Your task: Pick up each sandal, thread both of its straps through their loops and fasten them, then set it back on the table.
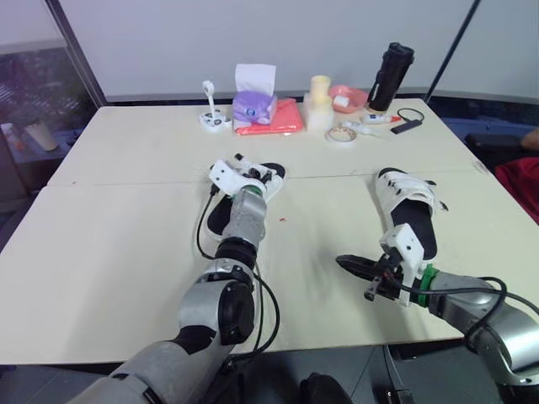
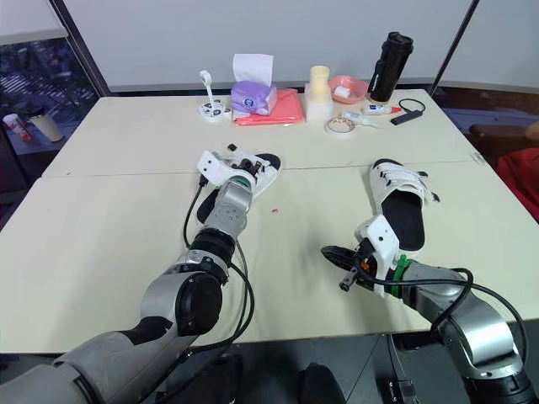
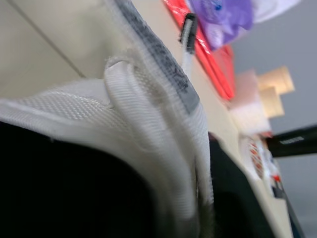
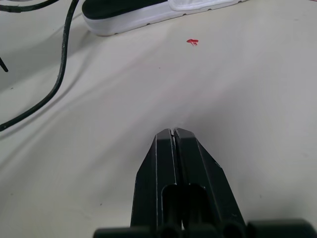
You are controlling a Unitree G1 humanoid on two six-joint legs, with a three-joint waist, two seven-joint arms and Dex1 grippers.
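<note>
A white sandal with a black footbed lies mid-table, partly hidden by my left gripper, which is down on its strap end. The left wrist view is close up on a white woven strap with a grey fastening strip. A second white sandal lies flat on the right side of the table, straps across its top. My right gripper hovers low over bare table near the front edge, just in front of that sandal. It is shut with nothing in it, the fingertips pressed together.
Along the table's far edge stand a purple tissue box, a red cloth, cream cups, a pink bowl, a black bottle, a tape roll and a small white device. A black cable trails from the left arm.
</note>
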